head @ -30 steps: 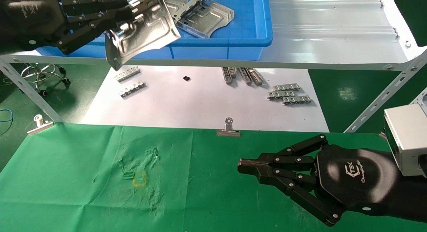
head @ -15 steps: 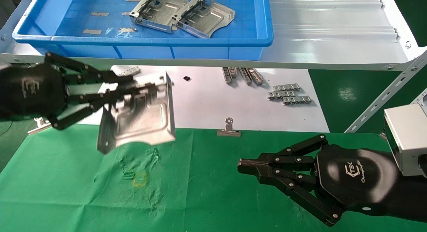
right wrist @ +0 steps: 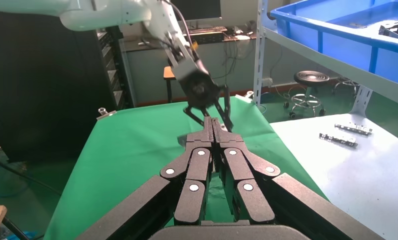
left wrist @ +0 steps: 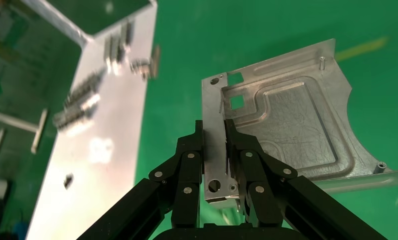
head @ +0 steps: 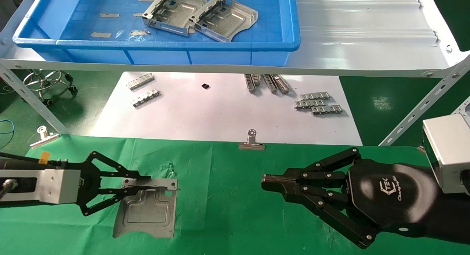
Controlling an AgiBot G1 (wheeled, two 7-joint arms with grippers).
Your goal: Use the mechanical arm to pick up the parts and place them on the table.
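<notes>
- The left mechanical arm [head: 121, 190] sits low over the green desk [head: 227, 211], its fingers [left wrist: 189, 160] pinching the folded-up edge of one part [head: 147, 209].
- That part is held tilted above the cloth near the desk's left front; in the left wrist view its face shows against the green.
- The step in hand looks like lowering the part to the cloth. To let go well after that, the fingers should spread just enough to free the edge, then draw back along the plate's plane, so that the lip does not snag and the plate does not skid.
- The right mechanical arm [head: 273, 183] is parked over the desk's right side, fingers pressed together and holding nothing.
- The blue bin [head: 220, 46] on the metal shelf [head: 367, 35] holds two more parts [head: 200, 14], lying side by side and overlapping, so more fetching appears left.
</notes>
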